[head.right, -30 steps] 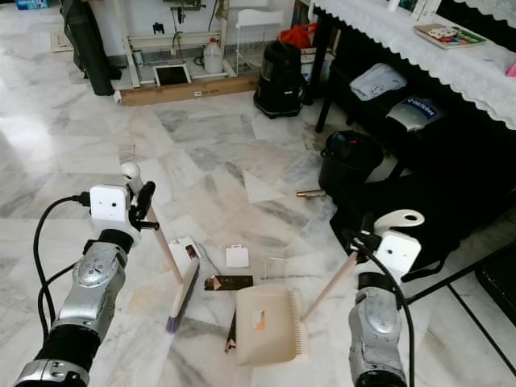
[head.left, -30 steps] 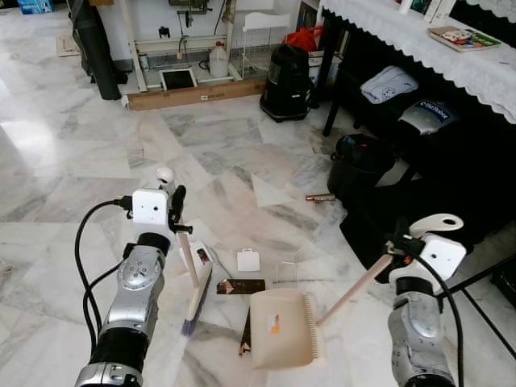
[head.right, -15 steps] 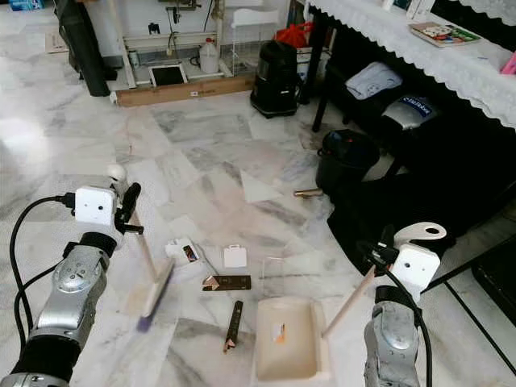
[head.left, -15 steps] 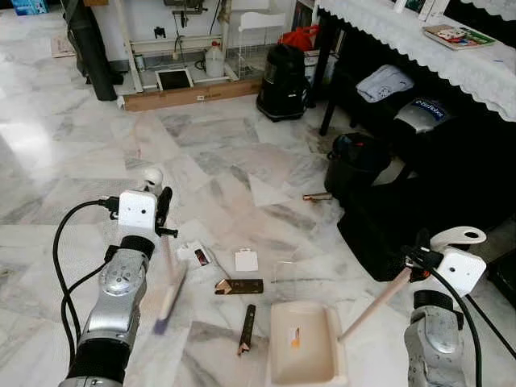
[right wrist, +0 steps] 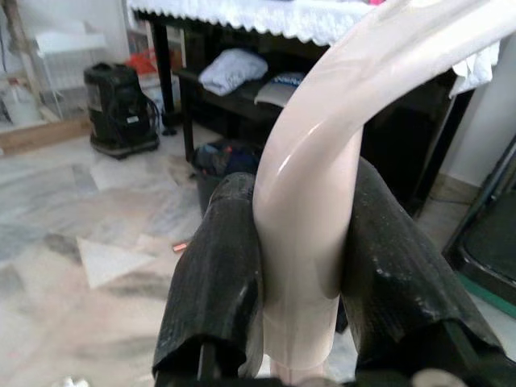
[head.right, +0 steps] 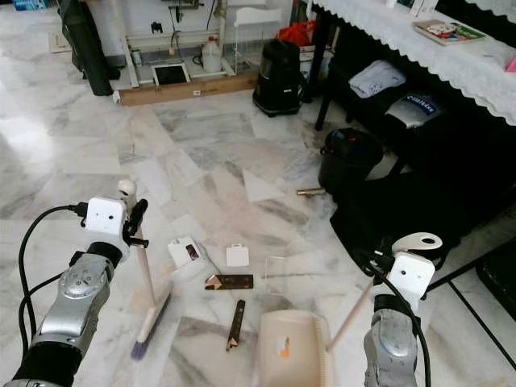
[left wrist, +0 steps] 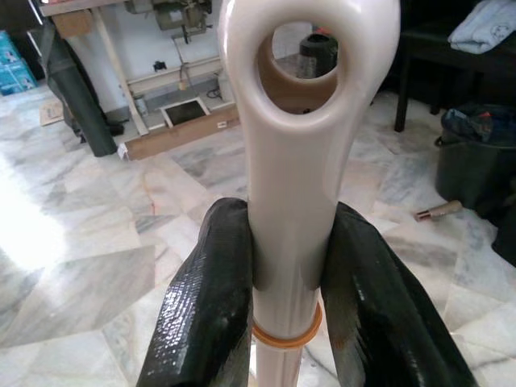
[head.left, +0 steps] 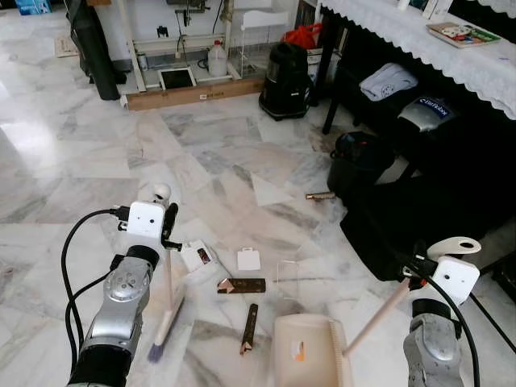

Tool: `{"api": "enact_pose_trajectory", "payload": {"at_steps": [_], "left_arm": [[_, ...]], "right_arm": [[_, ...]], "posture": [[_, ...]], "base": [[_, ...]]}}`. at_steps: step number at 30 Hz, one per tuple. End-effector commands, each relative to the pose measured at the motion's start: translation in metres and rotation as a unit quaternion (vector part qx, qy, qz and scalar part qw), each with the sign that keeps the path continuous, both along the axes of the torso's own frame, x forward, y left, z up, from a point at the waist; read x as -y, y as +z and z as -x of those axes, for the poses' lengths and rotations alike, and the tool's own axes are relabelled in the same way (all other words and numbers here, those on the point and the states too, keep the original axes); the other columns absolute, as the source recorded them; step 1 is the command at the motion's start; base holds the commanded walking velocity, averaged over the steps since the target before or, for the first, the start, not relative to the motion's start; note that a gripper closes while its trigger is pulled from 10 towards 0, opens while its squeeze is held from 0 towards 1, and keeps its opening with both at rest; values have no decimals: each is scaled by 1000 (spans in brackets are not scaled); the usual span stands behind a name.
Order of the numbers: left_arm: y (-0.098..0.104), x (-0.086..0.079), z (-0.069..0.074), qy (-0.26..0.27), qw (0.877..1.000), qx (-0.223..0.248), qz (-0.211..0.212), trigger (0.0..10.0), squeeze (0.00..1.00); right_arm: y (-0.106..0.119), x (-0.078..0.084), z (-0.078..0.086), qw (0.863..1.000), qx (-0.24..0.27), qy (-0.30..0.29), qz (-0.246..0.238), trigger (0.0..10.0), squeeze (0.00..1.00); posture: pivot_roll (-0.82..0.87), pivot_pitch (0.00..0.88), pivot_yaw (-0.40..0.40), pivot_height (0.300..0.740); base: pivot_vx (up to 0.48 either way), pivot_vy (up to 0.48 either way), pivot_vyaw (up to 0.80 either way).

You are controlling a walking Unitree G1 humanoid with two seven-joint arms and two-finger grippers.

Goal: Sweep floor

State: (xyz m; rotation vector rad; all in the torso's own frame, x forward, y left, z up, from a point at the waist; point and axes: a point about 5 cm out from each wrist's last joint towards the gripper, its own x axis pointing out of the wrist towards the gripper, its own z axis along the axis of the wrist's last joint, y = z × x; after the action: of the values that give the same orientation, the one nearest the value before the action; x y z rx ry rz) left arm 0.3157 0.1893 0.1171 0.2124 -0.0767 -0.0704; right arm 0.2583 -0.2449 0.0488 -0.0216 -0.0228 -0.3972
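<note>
A pale marble floor (head.left: 201, 137) runs back to a white wall, with open room across the middle and left; the right side is hemmed in by a table under a lace cloth (head.left: 419, 36), black bags beneath it and a black vacuum cleaner (head.left: 284, 81) near the far end. A long cardboard box (head.left: 193, 94) lies along the back.

The left arm reaches forward and down on the left, elbow bent, and the left gripper (left wrist: 286, 282) is clamped on the cream handle of the broom (head.left: 165, 318), whose bristled head rests on the floor just beside the arm. The right arm is bent low on the right; the right gripper (right wrist: 302, 274) is closed around the handle of the dustpan (head.left: 310, 351), which sits on the floor between the arms, its handle slanting up to the gripper.

Scattered litter lies ahead of the dustpan: a white card packet (head.left: 196, 256), a small white tag (head.left: 248, 259), a brown wrapper (head.left: 242, 285) and a dark stick (head.left: 249, 326), all well apart from the broom head.
</note>
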Motion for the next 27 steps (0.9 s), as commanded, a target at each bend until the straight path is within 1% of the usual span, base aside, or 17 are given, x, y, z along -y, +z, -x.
{"api": "enact_pose_trajectory", "payload": {"at_steps": [1, 3, 7, 11, 12, 14, 16, 19, 22, 25, 27], "left_arm": [[7, 5, -1, -9, 1000, 12, -1, 10000, 0], [7, 6, -1, -11, 1000, 10, 1, 10000, 0], [8, 10, -3, -21, 999, 2, 24, 10000, 0], [8, 13, -4, -31, 998, -7, 47, 10000, 0], [8, 13, -4, -31, 998, -7, 47, 10000, 0], [9, 17, -6, -39, 997, -11, 72, 10000, 0], [10, 19, -7, -39, 996, -12, 82, 10000, 0], [11, 19, -8, -40, 996, -11, 80, 10000, 0], [14, 20, -10, -43, 996, -11, 83, 10000, 0], [15, 20, -11, -44, 995, -10, 89, 10000, 0], [16, 20, -11, -45, 995, -11, 89, 10000, 0]], "right_arm": [[1, 6, 2, 1000, 2, -5, 18, 10000, 0], [0, 6, 2, 1000, -3, -6, 21, 10000, 0], [-8, 6, 2, 999, -20, -6, 26, 10000, 0], [-7, 5, -1, 999, -19, -4, 27, 10000, 0], [-7, 5, -1, 999, -19, -4, 27, 10000, 0], [-6, 5, -3, 999, -17, -1, 31, 10000, 0], [-5, 4, -5, 999, -15, 2, 36, 10000, 0], [-3, 4, -7, 999, -12, 6, 43, 10000, 0], [1, 3, -13, 999, -1, 5, 45, 10000, 0], [2, -2, -18, 998, -3, 23, 58, 10000, 0], [2, -4, -20, 998, -4, 25, 58, 10000, 0]], "posture": [[132, 109, -63, 740], [132, 109, -62, 740], [139, 106, -56, 740], [141, 109, -55, 740], [141, 109, -55, 740], [144, 117, -53, 740], [144, 117, -53, 740], [150, 122, -51, 740], [152, 128, -47, 740], [161, 134, -43, 740], [164, 134, -42, 740]], "base": [[0, 0, 0], [0, 0, 0], [0, 0, 0], [0, 0, 0], [0, 0, 0], [0, 0, 0], [0, 0, 0], [0, 0, 0], [0, 0, 0], [0, 0, 0], [0, 0, 0]]}}
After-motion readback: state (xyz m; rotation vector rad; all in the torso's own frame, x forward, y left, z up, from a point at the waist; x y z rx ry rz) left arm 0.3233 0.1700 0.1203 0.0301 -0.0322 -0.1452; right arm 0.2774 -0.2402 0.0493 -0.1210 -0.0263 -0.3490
